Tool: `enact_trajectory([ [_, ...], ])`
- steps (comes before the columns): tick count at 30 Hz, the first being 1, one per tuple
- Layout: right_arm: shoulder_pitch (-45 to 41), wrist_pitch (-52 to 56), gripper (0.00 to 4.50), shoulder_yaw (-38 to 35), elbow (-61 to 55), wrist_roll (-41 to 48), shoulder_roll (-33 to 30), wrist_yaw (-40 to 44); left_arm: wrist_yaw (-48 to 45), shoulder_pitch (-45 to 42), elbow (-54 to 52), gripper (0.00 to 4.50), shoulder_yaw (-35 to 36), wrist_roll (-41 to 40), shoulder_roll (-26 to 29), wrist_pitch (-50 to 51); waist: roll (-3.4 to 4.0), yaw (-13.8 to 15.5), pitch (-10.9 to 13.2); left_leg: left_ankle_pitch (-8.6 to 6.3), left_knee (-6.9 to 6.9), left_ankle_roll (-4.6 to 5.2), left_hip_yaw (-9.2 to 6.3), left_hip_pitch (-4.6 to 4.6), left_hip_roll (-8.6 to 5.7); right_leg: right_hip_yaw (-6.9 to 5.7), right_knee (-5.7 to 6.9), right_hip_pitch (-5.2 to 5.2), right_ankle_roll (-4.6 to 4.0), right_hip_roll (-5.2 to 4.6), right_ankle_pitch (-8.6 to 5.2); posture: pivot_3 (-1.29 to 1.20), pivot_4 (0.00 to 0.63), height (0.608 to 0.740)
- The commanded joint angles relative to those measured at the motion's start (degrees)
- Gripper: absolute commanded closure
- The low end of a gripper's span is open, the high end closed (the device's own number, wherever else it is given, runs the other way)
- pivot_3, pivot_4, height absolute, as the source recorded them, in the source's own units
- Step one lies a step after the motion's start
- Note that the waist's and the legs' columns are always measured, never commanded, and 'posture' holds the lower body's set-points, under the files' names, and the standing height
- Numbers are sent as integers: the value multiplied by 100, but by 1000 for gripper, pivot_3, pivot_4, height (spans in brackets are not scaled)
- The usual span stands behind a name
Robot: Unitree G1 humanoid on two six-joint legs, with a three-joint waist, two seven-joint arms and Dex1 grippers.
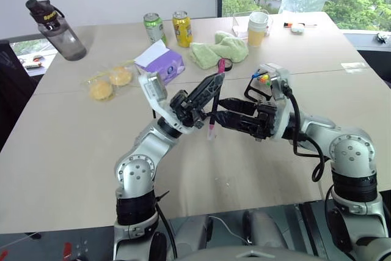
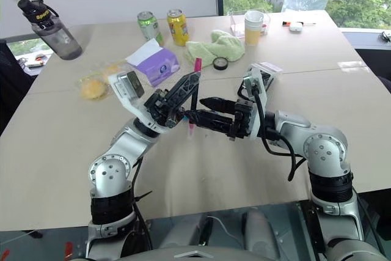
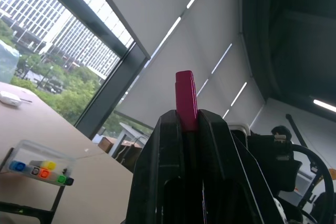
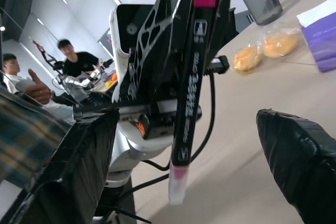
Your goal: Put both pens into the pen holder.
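Note:
My left gripper (image 1: 215, 82) is shut on a black pen (image 1: 217, 93) with a pink cap and tip. It holds the pen nearly upright above the table's middle, and the pink cap (image 3: 186, 98) sticks out past the fingertips. From the right, my right gripper (image 1: 219, 113) reaches in level and stands open. Its two fingers lie on either side of the pen's lower barrel (image 4: 191, 77), with gaps on both sides. The pen holder (image 3: 39, 169), showing coloured marker caps, stands on the table behind my right wrist (image 1: 261, 79) and is partly hidden by it.
A purple tissue box (image 1: 162, 60), a green cloth (image 1: 219, 50), a roll of tape (image 1: 224, 64), two cans (image 1: 182, 27), a cup (image 1: 258, 27), a water bottle (image 1: 58, 29) and bagged buns (image 1: 110, 82) lie on the table's far half. People (image 4: 79, 61) sit in the background.

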Motion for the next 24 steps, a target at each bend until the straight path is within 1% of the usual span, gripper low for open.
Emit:
enact_trajectory([
  [1, -191, 3, 2103, -78, -207, 295, 54, -276, -152, -19, -78, 4500, -225, -13, 114, -83, 0, 0, 0, 0, 0, 0, 0, 0, 0, 0, 0, 0, 0, 0, 0, 0, 150, 740],
  [2, -197, 9, 2647, -75, -206, 328, 54, -319, -161, -16, -66, 4500, -254, -12, 137, -96, 0, 1, 0, 0, 0, 0, 0, 0, 0, 0, 0, 0, 0, 0, 0, 0, 150, 740],
  [4, -199, 10, 3587, -62, -200, 365, 45, -411, -176, -7, -57, 4500, -284, -33, 160, -131, 0, 1, 0, 0, 0, 0, 0, 0, 0, 0, 0, 0, 0, 0, 0, 0, 150, 740],
  [5, -197, 4, 4234, -61, -197, 394, 45, -450, -179, 1, -54, 4500, -298, -36, 168, -149, 0, 1, 0, 0, 0, 0, 0, 0, 0, 0, 0, 0, 0, 0, 0, 0, 150, 740],
  [6, -194, -3, 4446, -58, -197, 423, 45, -480, -161, 18, -51, 4500, -316, -13, 179, -172, 0, 2, 0, 0, 0, 0, 0, -1, 0, -1, 0, 0, 0, 0, 0, 0, 150, 740],
  [10, -188, -20, 4446, -54, -216, 527, 7, -539, -89, 88, -51, 4500, -385, 29, 225, -220, 0, 1, 0, 0, -1, 0, 0, -1, 0, 0, 0, 0, 0, 0, 0, 0, 150, 740],
  [12, -170, -50, 4446, -39, -238, 473, -47, -478, 19, 70, 36, 4500, -309, -120, 200, -203, 0, 4, 0, 0, -1, 0, 0, 0, 0, 0, 0, 0, 0, 0, 0, 0, 150, 740],
  [13, -155, -89, 4500, -28, -253, 406, -75, -431, 33, 69, 46, 3514, -260, -225, 197, -196, 0, 5, 0, 0, -1, 0, 0, -1, 0, 0, -1, 0, 0, 0, 0, 0, 150, 740],
  [14, -143, -234, 4500, 16, -298, 179, -121, -310, 47, 75, 32, 3172, -238, -204, 213, -245, 0, 3, 0, 0, 0, 0, 0, -1, 0, 0, -1, 0, 0, 0, 0, 0, 150, 740],
  [17, -125, -910, 4500, 363, -374, -944, -351, 88, 182, 136, 40, 1761, -232, 209, 363, -465, 0, -1, 0, 0, -1, 0, 1, 0, 0, 0, -1, -1, 0, 1, 0, 0, 150, 740],
  [18, -119, -1430, 4500, 610, -252, -1659, -502, 262, 140, 210, 36, 1314, -156, 274, 508, -494, 1, -8, 0, 0, -2, 0, 2, 0, 0, 0, -1, -1, 0, 1, 0, 0, 150, 740],
  [19, -108, -1818, 4500, 782, -148, -2171, -594, 401, 101, 264, 32, 783, -106, 299, 614, -517, 2, -13, 0, 0, -3, 0, 3, 1, 0, 1, 0, -1, 0, 2, 0, 0, 150, 740],
  [20, -93, -2457, 4500, 984, 90, -2846, -720, 593, 74, 307, -2, 731, -109, 506, 836, -554, 2, -13, 1, 0, -3, 0, 5, 2, 0, 1, 0, -2, 1, 3, 0, 0, 150, 740],
  [21, -83, -3173, 4500, 1160, 368, -3501, -839, 808, 12, 348, -73, 118, -168, 754, 1097, -579, 1, -12, 1, 0, -4, 0, 7, 2, 0, 0, 0, -3, 1, 3, 0, 0, 150, 740],
  [22, -73, -3657, 4500, 1258, 572, -3909, -893, 960, -25, 369, -121, 118, -228, 932, 1270, -604, 1, -9, 1, 0, -3, 0, 8, 2, 0, -2, 0, -3, 1, 3, 0, 0, 150, 740],
  [23, -142, -4677, 4500, 1384, 1015, -4628, -993, 1065, -38, 382, -208, 118, -299, 1159, 1531, -590, 2, -8, 1, 0, -3, 0, 8, 2, 0, -5, 0, -3, 1, 5, -1, 0, 150, 740],
  [24, -230, -5520, 4500, 1436, 1406, -5164, -1030, 1103, -43, 387, -270, 118, -359, 1312, 1732, -573, 3, -7, 2, 0, -3, 0, 11, 3, 0, -9, 0, -3, 1, 6, -1, 0, 150, 740],
])
